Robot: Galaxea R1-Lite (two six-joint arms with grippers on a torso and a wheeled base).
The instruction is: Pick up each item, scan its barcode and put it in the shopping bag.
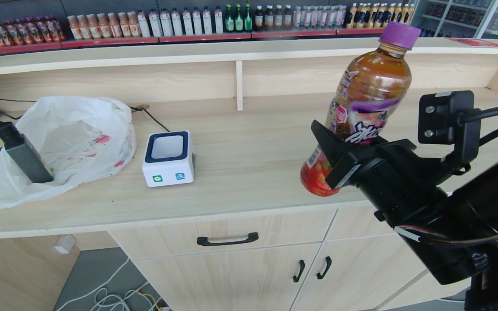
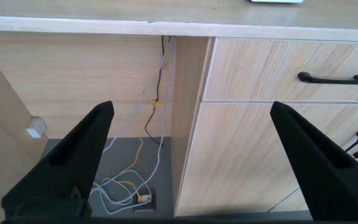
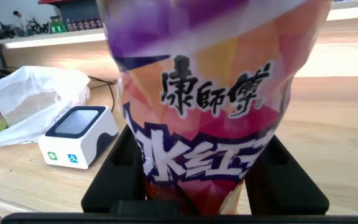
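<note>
At the right of the head view, the right gripper is clamping a drink bottle around its lower label, one black finger showing on the bottle's left side. The bottle is carrying amber liquid under a purple cap and is leaning slightly, cap toward the upper right of the frame, with its red base showing against the front edge of the wooden counter. The base is clear of the counter.

Left of centre, a white scanner with a dark-rimmed window on top is sitting on the counter, its cable running toward the back. Just beside it, at the left of the frame, a white plastic shopping bag is lying crumpled and open, and a dark box is standing tilted in its mouth.

Seen from the left wrist, the left gripper is hanging below counter level with its fingers spread wide and nothing between them, facing the cabinet front, where a drawer handle is showing and loose cables are lying on the floor.

Along the top of the head view, a shelf of bottles is lining the back wall.
</note>
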